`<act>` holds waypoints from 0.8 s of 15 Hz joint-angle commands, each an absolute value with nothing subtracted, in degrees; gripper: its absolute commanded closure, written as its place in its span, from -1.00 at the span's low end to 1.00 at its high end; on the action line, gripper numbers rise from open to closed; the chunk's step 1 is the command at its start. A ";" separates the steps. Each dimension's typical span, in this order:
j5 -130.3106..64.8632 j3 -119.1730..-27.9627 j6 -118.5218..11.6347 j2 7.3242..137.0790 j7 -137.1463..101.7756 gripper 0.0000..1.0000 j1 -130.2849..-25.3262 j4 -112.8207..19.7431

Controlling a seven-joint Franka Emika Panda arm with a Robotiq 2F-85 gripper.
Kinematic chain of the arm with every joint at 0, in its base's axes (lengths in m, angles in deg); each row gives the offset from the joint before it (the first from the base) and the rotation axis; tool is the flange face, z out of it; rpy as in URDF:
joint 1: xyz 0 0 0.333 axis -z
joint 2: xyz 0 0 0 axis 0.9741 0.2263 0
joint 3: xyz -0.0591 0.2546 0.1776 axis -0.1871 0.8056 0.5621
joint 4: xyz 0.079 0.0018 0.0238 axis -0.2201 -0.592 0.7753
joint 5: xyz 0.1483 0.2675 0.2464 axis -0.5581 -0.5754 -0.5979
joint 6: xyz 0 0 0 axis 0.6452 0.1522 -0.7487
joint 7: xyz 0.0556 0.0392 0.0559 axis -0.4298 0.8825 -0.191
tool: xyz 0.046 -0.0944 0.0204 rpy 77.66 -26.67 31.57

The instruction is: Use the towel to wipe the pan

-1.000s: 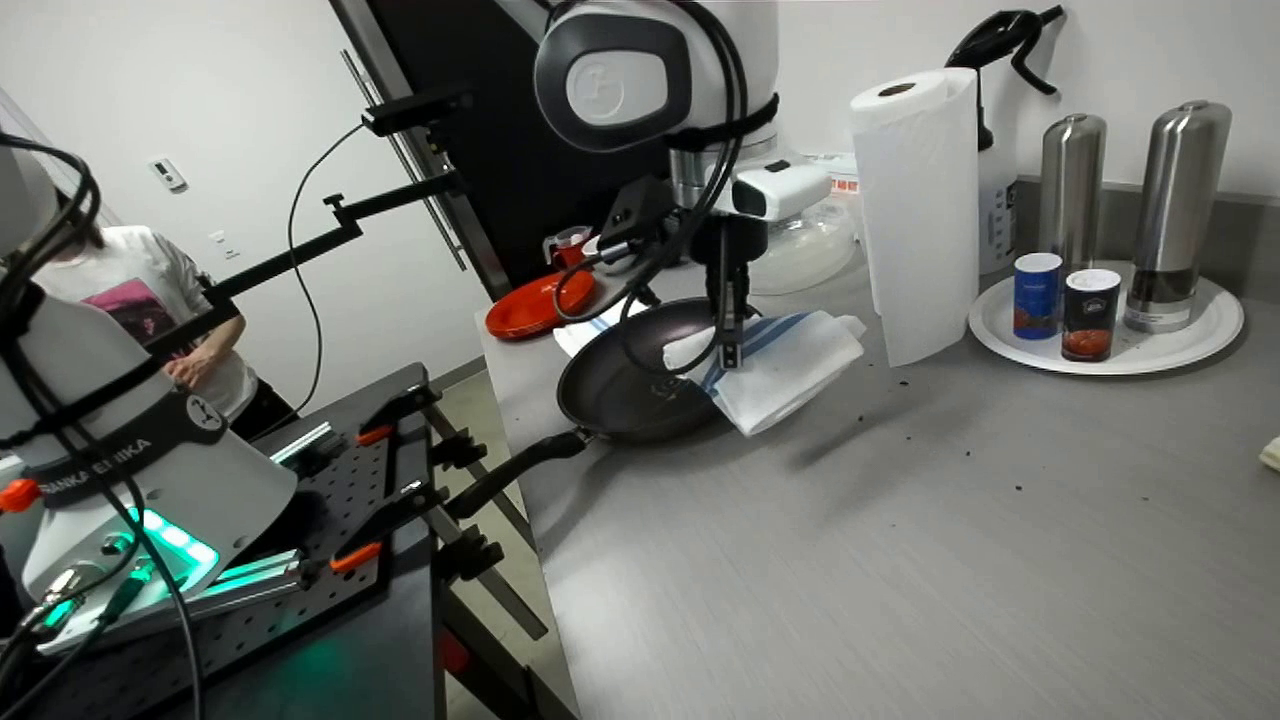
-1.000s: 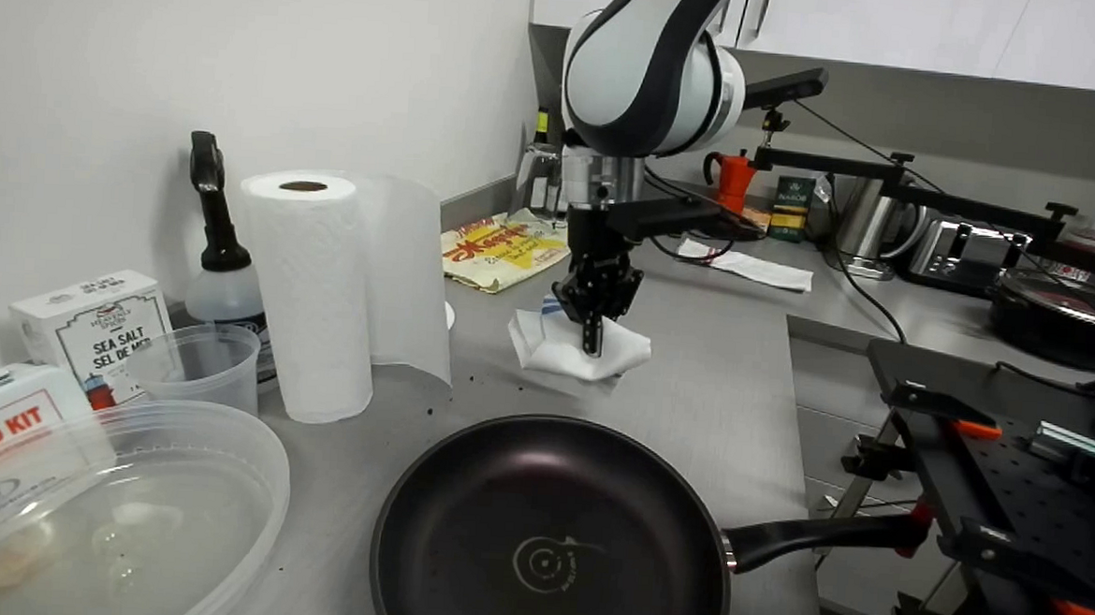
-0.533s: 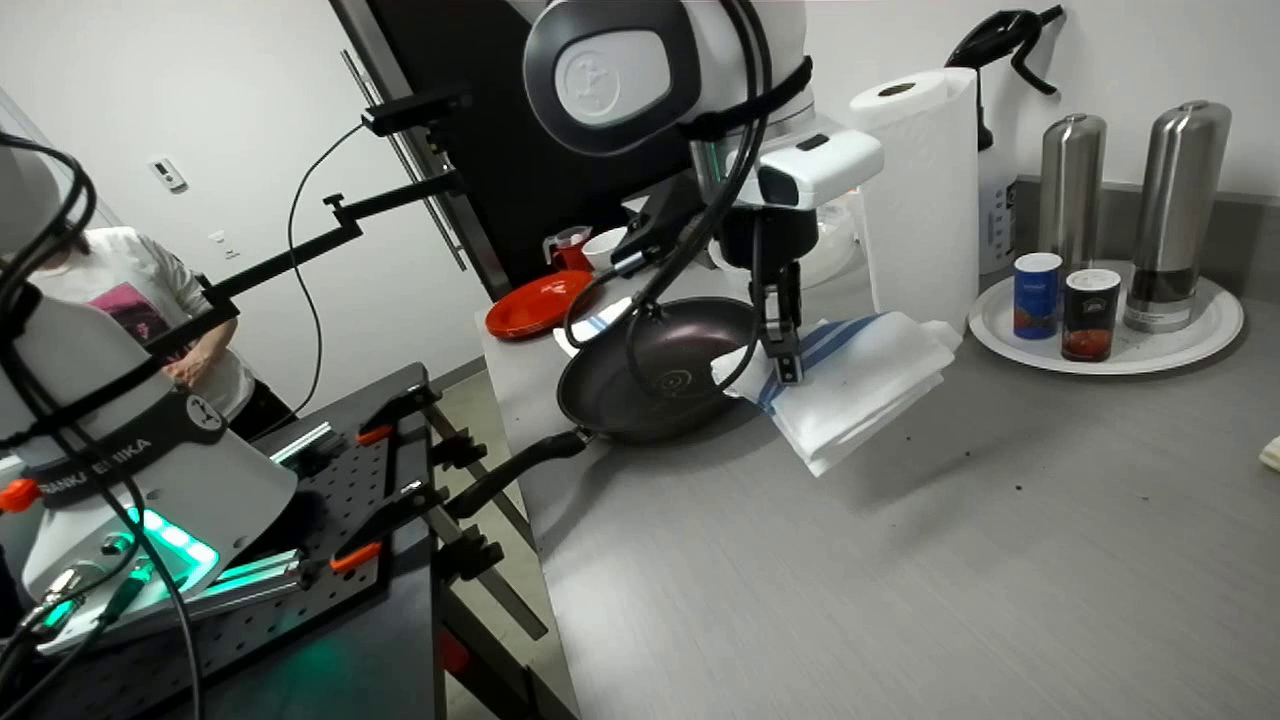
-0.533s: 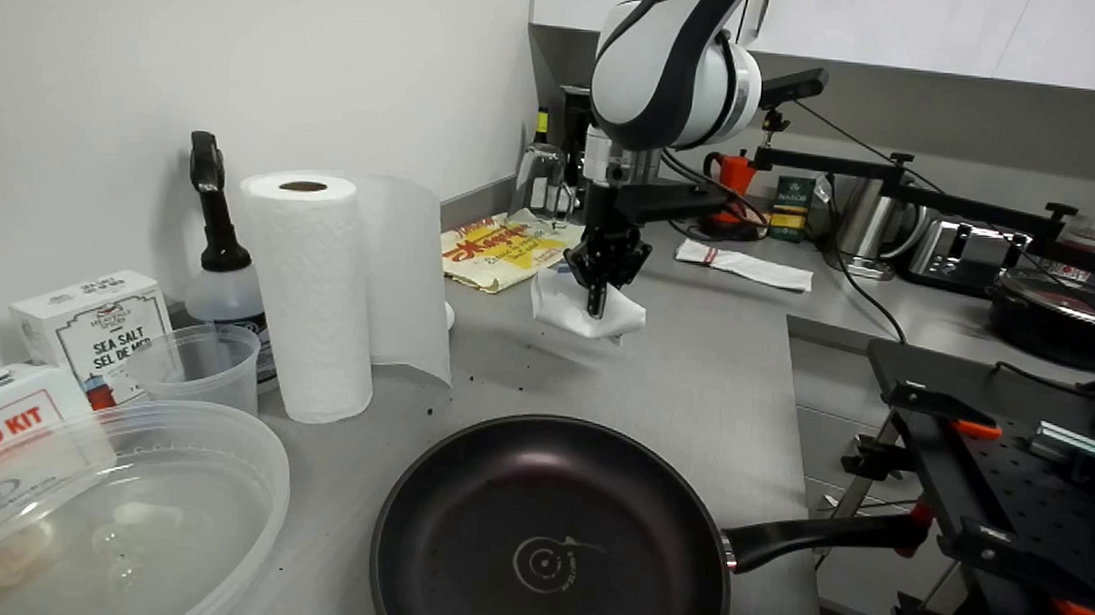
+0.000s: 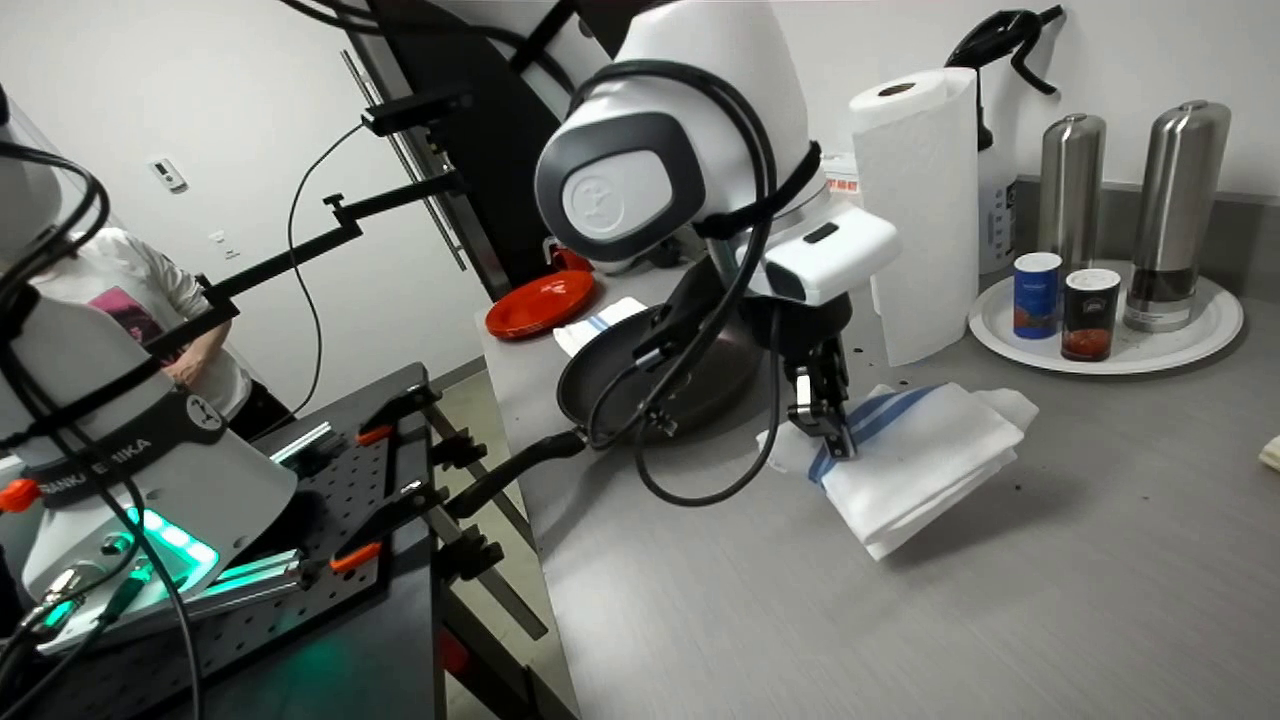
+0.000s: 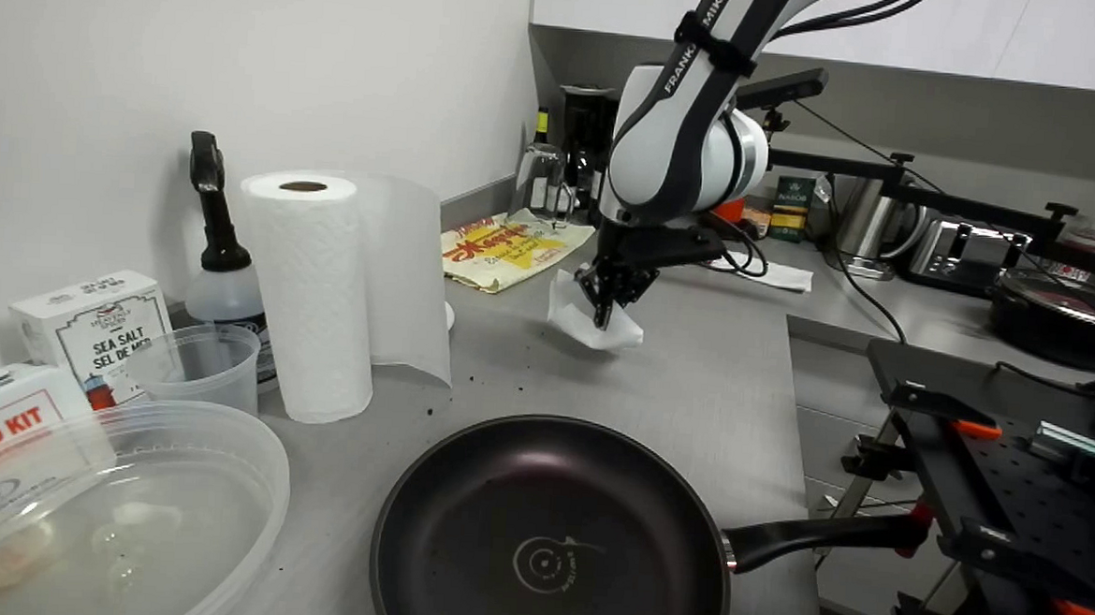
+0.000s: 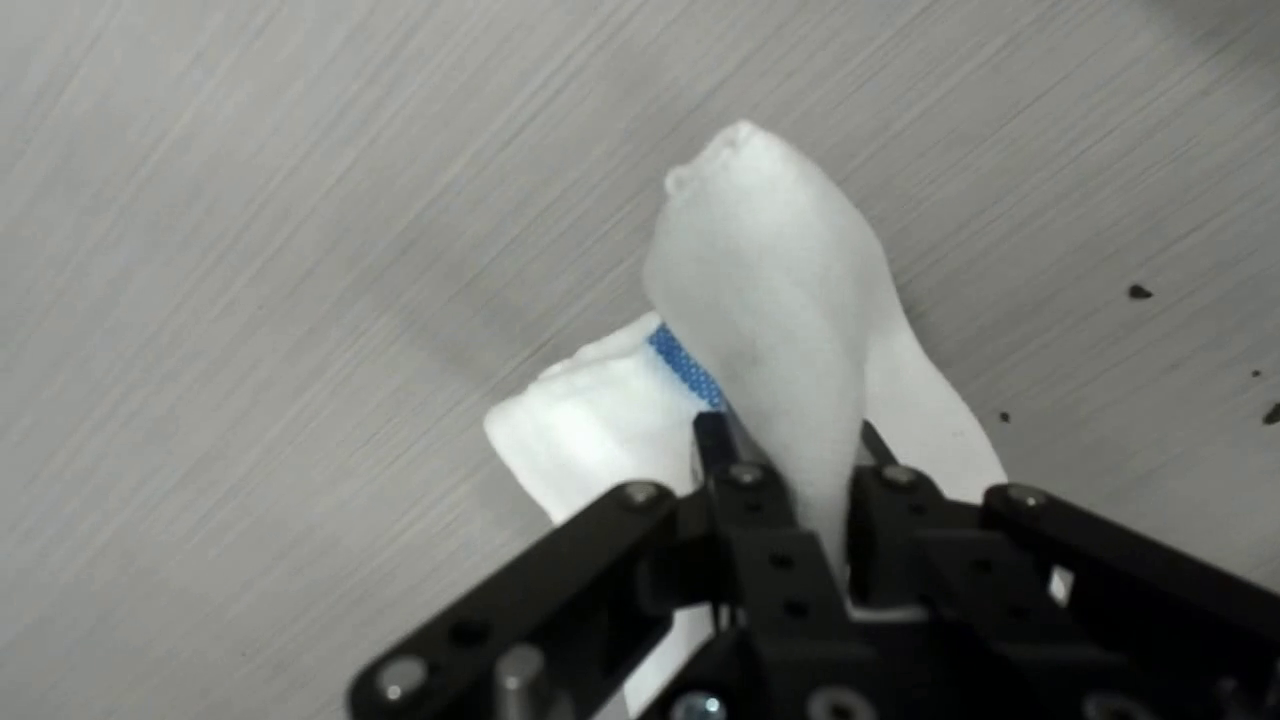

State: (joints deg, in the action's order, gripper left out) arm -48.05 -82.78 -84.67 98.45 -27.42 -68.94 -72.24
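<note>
Towel (image 5: 930, 460) was clamped in gripper (image 7: 793, 440) | held above counter (image 5: 760, 610), apart from pan (image 6: 551, 509) | carrying step was judged | transfer to counter was presumably required

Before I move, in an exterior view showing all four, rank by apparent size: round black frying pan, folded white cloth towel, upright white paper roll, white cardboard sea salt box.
Largest to smallest:
Frying pan, probably enlarged by nearness
Paper roll
Sea salt box
Towel, partly hidden by the fingers

A kitchen — toaster (image 6: 984, 265), steel kettle (image 6: 867, 226), pan (image 6: 547, 504) and white cupboards (image 6: 945, 47) show it.
</note>
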 commanded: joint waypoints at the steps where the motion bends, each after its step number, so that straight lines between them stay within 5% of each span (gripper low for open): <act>1: -48.10 -84.04 -85.93 101.58 -29.99 0.93 -69.22 -70.92; 12: -49.98 -80.02 -80.43 102.13 -30.14 0.93 -66.81 -70.40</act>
State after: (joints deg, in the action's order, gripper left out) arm -48.84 -81.88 -82.87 102.46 -30.05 -68.15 -71.33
